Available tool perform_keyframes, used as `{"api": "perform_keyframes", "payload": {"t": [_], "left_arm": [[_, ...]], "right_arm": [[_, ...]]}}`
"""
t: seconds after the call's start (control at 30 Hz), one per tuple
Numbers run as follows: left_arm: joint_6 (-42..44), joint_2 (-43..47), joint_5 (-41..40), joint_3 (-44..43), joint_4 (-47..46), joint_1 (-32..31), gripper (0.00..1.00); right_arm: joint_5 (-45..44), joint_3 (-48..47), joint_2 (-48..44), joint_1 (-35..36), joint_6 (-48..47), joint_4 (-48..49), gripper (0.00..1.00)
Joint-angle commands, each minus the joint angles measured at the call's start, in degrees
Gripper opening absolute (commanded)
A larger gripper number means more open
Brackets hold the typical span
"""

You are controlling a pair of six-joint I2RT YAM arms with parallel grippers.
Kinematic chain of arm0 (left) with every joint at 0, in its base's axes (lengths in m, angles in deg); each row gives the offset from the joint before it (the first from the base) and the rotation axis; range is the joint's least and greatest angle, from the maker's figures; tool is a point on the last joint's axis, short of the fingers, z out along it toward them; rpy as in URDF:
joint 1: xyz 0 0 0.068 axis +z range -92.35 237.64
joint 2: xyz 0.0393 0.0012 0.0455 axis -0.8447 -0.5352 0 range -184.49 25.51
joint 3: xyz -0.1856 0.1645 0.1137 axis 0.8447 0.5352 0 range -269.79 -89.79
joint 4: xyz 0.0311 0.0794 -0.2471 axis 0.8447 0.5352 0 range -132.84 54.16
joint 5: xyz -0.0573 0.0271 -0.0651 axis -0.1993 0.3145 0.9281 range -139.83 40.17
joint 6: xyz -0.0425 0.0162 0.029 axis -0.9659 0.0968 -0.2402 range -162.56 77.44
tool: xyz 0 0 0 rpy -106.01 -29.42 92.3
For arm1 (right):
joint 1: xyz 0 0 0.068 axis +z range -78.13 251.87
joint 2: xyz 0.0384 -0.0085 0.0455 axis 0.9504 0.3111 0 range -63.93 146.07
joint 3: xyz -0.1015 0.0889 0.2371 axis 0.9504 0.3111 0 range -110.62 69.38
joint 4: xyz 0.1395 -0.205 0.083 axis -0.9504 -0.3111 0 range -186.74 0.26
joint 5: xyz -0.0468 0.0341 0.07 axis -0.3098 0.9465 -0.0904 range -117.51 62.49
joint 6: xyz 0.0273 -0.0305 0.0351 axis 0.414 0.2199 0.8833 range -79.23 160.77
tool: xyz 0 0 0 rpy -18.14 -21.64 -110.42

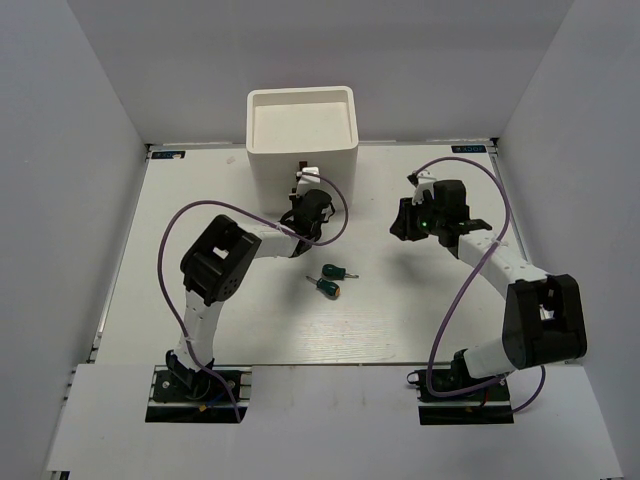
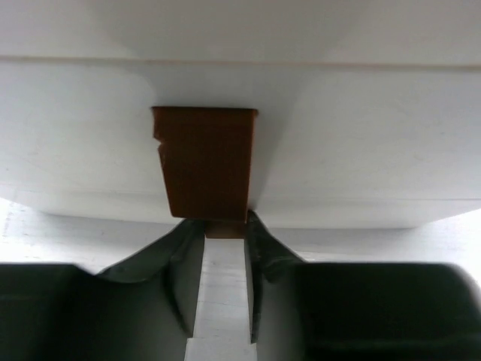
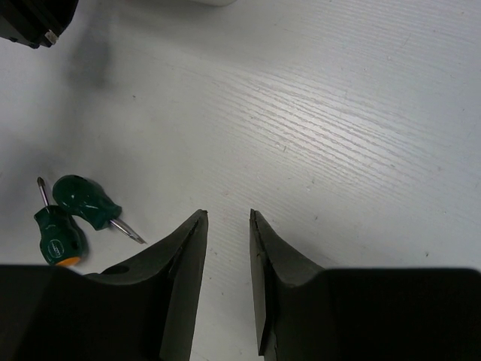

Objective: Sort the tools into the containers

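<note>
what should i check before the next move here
1. Left gripper lined up with the brown handle: ok, fingertips flank its lower edge.
2. Firm hold on that handle: cannot tell.
3. Right gripper free: ok, open over the table.
4. Green screwdrivers reachable: ok, lying between the arms.
5. Arms apart from each other: ok.
6. Room inside the organizer drawers: cannot tell, hidden.

Glossy screwdriver handles (image 3: 86, 201) (metal shafts (image 3: 125, 229)), grained matt table (image 3: 338, 113), smooth plastic organizer (image 1: 272, 165).
</note>
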Motion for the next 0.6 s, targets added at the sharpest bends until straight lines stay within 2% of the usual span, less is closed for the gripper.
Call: {"api": "perform_keyframes", "payload": {"t": [0.0, 0.03, 0.07, 0.27, 0.57], "left_arm": [[0.3, -0.1, -0.5, -1.9, -1.8, 0.7, 0.32], [0.3, -0.1, -0.5, -1.9, -1.8, 0.7, 0.28], [0.3, -0.1, -0.5, -1.4, -1.8, 0.7, 0.21], [0.3, 0.5, -0.5, -0.8, -2.4, 0.7, 0.0], [-0.2, 2.9, 0.0, 2.9, -3.5, -0.4, 0.0]], "right_arm": [[0.3, -1.1, 0.7, -0.4, -0.4, 0.9, 0.35], [0.3, -1.2, 0.5, -0.2, -0.3, 0.9, 0.35], [0.3, -1.2, 0.7, -0.4, -0.3, 0.9, 0.35], [0.3, -1.2, 0.8, -0.4, -0.6, 0.8, 0.35], [0.5, -1.1, 0.9, -0.4, -0.5, 1.0, 0.35]]}}
